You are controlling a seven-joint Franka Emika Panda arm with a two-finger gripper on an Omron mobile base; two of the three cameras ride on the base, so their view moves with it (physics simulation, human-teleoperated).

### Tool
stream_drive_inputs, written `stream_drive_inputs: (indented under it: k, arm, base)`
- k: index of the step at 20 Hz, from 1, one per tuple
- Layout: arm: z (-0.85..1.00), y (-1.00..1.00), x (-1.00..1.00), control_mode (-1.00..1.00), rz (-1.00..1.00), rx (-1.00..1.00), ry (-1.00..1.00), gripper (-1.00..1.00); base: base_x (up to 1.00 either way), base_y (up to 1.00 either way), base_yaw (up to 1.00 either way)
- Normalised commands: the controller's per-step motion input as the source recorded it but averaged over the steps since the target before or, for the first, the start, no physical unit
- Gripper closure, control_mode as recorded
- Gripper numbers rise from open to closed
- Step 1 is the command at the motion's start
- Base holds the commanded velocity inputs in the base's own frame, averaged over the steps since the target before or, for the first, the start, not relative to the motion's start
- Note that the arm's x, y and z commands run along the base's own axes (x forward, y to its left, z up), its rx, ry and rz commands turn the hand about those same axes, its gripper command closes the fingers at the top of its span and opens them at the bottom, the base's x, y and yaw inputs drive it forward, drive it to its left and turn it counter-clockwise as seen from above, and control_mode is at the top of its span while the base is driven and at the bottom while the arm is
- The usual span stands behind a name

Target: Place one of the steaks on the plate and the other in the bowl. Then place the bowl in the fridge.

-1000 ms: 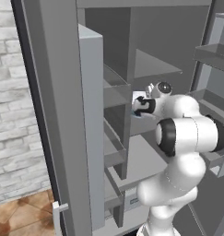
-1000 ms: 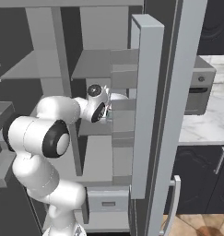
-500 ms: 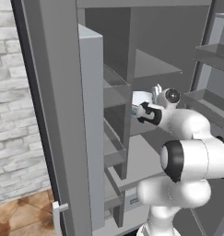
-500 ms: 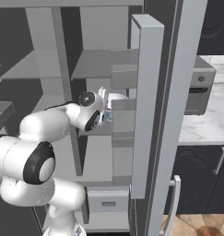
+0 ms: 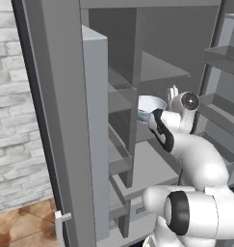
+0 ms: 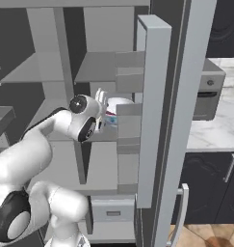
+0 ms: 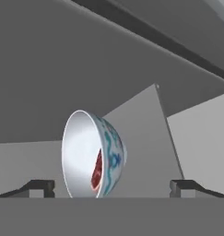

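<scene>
Over 1 second we have drawn back from the bowl, leaving it on the fridge (image 5: pixel 65 120) shelf, elbow dropped lower.

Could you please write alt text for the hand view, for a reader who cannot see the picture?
A white bowl with blue patterns on its outside appears turned on its side in this rolled view, with a red steak inside it, against the grey shelves of the fridge. The two dark fingertips stand wide apart, one on each side of the bowl.
</scene>
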Motion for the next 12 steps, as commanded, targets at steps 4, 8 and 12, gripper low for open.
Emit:
stream_drive_inputs:
  k: [4, 8, 12]
  arm:
    - [0.24, 0.0, -0.68, -1.0, -0.02, 0.04, 0.0, -1.0]
    - [0.55, 0.0, -0.69, -1.0, 0.0, 0.06, 0.04, -1.0]
    - [0.71, 0.0, -0.64, -1.0, 0.0, 0.05, 0.13, -1.0]
  base:
    - [0.0, 0.0, 0.0]
    - [0.0, 0.0, 0.0]
    - [0.0, 0.0, 0.0]
